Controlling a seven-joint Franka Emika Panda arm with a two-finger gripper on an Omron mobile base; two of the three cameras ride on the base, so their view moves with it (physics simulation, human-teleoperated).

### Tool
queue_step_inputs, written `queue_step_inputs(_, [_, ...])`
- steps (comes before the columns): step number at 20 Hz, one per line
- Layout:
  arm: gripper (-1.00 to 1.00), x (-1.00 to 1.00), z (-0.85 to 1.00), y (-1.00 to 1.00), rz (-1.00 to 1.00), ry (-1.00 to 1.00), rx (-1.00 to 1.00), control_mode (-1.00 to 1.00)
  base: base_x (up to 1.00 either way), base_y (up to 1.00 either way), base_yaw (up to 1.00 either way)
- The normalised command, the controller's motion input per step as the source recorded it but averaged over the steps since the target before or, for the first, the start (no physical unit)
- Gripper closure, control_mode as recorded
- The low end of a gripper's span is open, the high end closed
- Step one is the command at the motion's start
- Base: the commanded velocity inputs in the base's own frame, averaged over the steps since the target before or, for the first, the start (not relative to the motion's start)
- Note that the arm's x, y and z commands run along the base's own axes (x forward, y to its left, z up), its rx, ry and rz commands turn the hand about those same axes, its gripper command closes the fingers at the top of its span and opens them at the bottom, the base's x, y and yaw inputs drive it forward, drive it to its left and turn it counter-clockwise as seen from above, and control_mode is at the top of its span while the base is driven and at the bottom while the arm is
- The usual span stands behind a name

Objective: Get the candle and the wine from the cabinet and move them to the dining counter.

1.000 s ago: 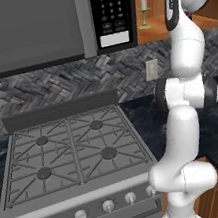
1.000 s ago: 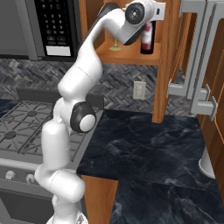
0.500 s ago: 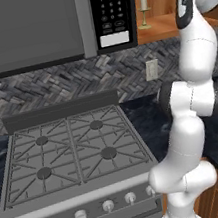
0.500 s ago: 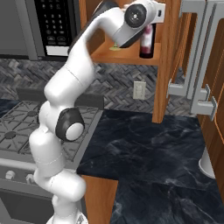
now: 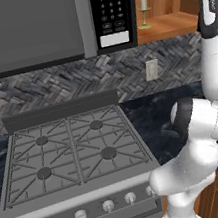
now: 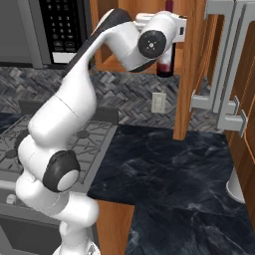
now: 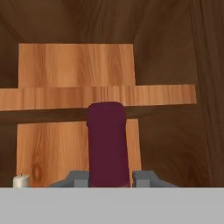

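Note:
The wine (image 6: pixel 166 65) hangs just in front of the right end of the open cabinet's shelf (image 5: pixel 167 22), its lower body showing below my white hand. In the hand view its dark red neck (image 7: pixel 108 140) rises upright between my gripper (image 7: pixel 109 178) tips, which are shut on it. The cream candle (image 5: pixel 144 9) on its brass holder stands at the shelf's left end, close to the microwave; its top (image 7: pixel 20 180) peeks in at the hand view's lower left. The dining counter is out of view.
A black microwave (image 5: pixel 111 9) hangs left of the cabinet over a grey gas stove (image 5: pixel 72 148). A black marbled worktop (image 6: pixel 174 169) runs right of the stove. An upright wooden panel (image 6: pixel 187 74) and silver bar handles (image 6: pixel 219 60) stand close to the right of my hand.
My arm's elbow has swung outward and down, while the hand has drawn back from the shelf with the wine in its grip. The candle has not moved.

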Motion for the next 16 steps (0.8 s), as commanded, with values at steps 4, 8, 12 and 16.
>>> queue_step_inputs(4, [1.0, -0.77, -0.07, 0.59, 0.0, -0.01, -0.04, -1.0, 0.0, 0.0, 0.0])
queue_step_inputs(8, [1.0, -0.72, -0.06, 0.69, 0.0, 0.0, -0.01, -1.0, 0.0, 0.0, 0.0])
queue_step_inputs(12, [1.0, -0.83, -0.1, 0.67, 0.0, 0.0, 0.0, -1.0, 0.0, 0.0, 0.0])
queue_step_inputs(16, [1.0, -0.92, -0.06, 0.66, 0.0, 0.01, 0.0, -1.0, 0.0, 0.0, 0.0])
